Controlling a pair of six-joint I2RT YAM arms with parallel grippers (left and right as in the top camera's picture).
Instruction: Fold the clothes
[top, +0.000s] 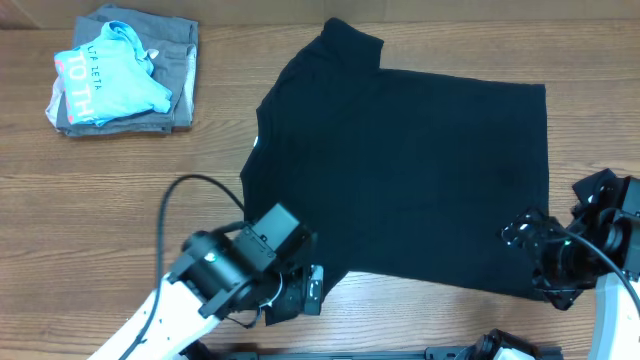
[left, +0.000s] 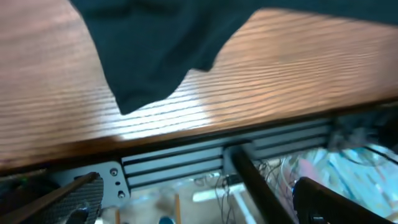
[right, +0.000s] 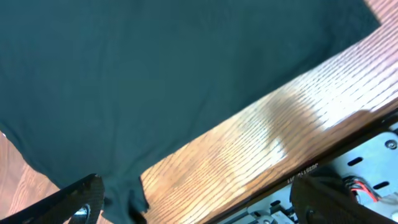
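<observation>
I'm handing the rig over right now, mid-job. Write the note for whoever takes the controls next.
Tools: the left tool is open and empty, at the table's near edge beside the black T-shirt. The right tool is open and empty at the shirt's near hem corner; fabric lies by one finger, ungripped.
Things: the T-shirt lies spread flat on the table, neck toward the left arm's side. A grey folded garment with a light blue shirt on top sits in the far corner.
Done: shirt laid out.
Left: every fold; none shows yet.

Near sleeve of the black T-shirt (top: 400, 170) seemingly hidden under left arm (top: 225, 268)
</observation>
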